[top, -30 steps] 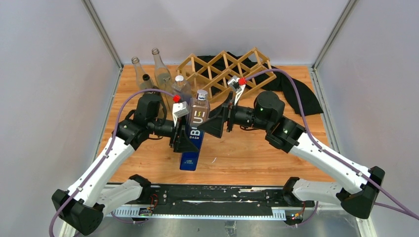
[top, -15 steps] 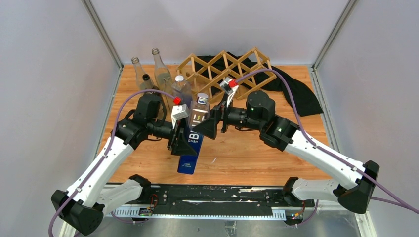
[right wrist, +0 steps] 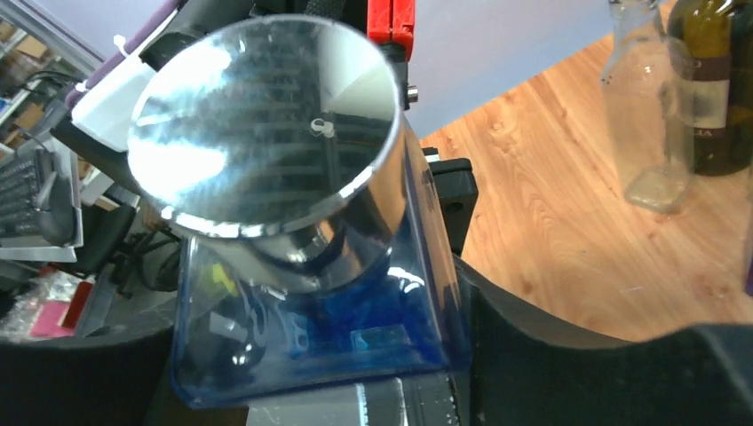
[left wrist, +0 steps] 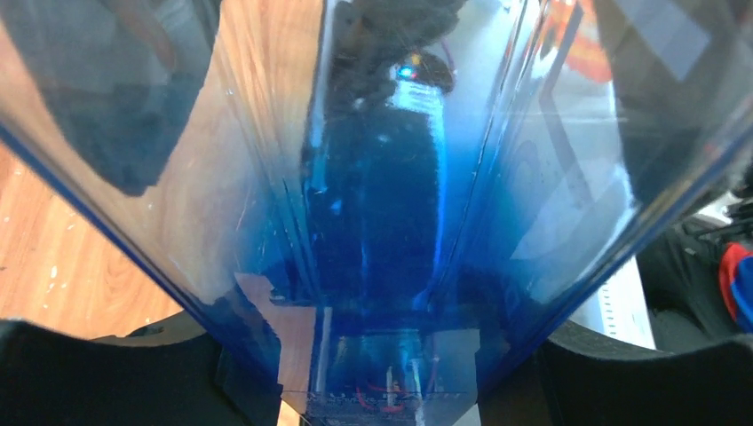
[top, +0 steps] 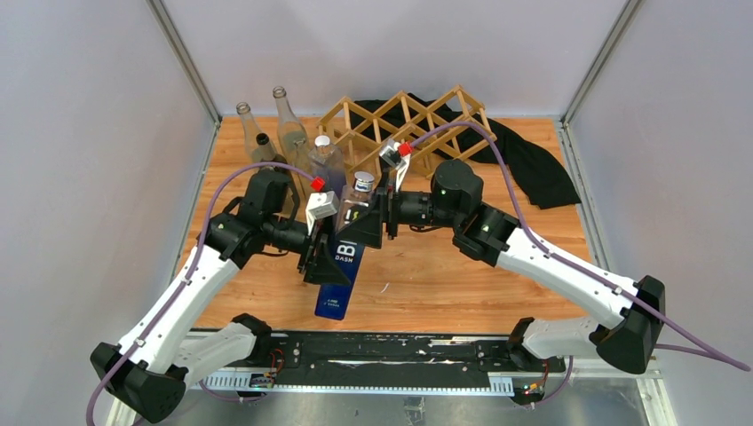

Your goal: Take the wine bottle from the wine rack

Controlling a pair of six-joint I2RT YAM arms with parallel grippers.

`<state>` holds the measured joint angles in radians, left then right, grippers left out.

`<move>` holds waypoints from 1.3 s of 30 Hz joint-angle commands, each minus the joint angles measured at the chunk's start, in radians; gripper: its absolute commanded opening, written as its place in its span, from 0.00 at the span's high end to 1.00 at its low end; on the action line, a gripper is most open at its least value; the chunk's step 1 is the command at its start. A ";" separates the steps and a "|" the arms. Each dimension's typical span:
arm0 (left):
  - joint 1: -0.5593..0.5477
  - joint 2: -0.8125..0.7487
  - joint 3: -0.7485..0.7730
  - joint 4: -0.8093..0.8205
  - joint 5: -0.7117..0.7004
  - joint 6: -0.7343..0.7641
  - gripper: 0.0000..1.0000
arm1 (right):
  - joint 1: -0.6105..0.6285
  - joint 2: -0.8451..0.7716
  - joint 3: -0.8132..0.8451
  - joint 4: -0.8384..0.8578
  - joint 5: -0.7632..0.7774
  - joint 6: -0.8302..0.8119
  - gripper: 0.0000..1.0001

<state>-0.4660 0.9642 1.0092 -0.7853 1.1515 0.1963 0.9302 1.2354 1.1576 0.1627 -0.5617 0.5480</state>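
The wine bottle (top: 341,266) is a blue square bottle with a silver cap (top: 362,182), held tilted above the table in front of the wine rack (top: 404,124). The rack is a light wood lattice at the back, and its cells show no bottle. My left gripper (top: 321,256) is shut on the bottle's body, whose blue glass fills the left wrist view (left wrist: 382,204). My right gripper (top: 366,227) is shut on the bottle's shoulder just below the cap (right wrist: 266,133). A black finger (right wrist: 550,355) presses the blue glass (right wrist: 355,328).
Several other bottles stand at the back left: two clear ones (top: 284,120), a dark one (top: 264,146) and a clear one with a silver cap (top: 325,158). A black cloth (top: 533,164) lies behind and right of the rack. The cage walls stand close on both sides.
The right arm has moved left and its gripper has closed in on the bottle's shoulder. The bottle and left gripper have shifted slightly toward the near side.
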 commanded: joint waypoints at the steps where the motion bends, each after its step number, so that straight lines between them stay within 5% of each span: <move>1: -0.004 -0.021 0.095 -0.002 -0.015 0.058 0.40 | 0.006 -0.012 0.030 -0.023 0.018 -0.012 0.66; 3: -0.003 -0.020 0.112 -0.025 -0.120 0.076 0.15 | 0.006 -0.021 0.061 -0.108 0.071 -0.064 0.90; 4: -0.003 -0.021 0.121 -0.034 -0.160 0.085 0.11 | 0.006 -0.026 0.077 -0.148 0.106 -0.085 0.99; 6: 0.001 -0.024 0.130 -0.047 -0.298 0.094 0.01 | 0.005 -0.036 0.102 -0.245 0.190 -0.152 1.00; 10: 0.061 -0.030 0.129 -0.050 -0.504 0.093 0.00 | 0.000 -0.055 0.109 -0.329 0.388 -0.290 1.00; 14: 0.204 -0.048 0.111 -0.043 -0.562 0.091 0.00 | -0.019 -0.044 0.092 -0.315 0.497 -0.369 1.00; 24: 0.502 -0.115 -0.029 0.123 -0.737 0.097 0.00 | -0.116 0.130 0.146 -0.095 0.623 -0.400 1.00; 32: 0.564 -0.144 -0.180 0.350 -0.874 -0.004 0.00 | -0.158 0.308 0.211 0.078 0.671 -0.403 1.00; 39: 0.584 -0.122 -0.279 0.499 -0.858 -0.082 0.00 | -0.168 0.435 0.269 0.143 0.675 -0.390 1.00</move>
<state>0.0994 0.8379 0.7670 -0.4282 0.3046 0.1757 0.7719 1.6573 1.3319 0.0898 0.0940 0.1532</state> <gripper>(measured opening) 0.997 0.696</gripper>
